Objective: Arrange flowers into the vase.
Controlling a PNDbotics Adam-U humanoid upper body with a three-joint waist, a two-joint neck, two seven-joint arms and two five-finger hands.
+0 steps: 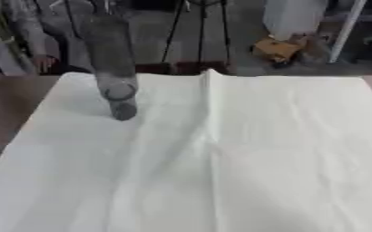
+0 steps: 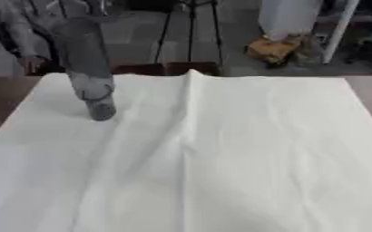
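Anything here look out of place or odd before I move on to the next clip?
Two things stand out. The white cloth has a raised fold running from its far edge toward the near side. A tall grey see-through vase stands on the far left of the cloth, and no flowers show in it or on the cloth.

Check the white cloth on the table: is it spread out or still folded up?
Spread out. The white cloth lies open over most of the table, with a raised crease running down its middle from the far edge.
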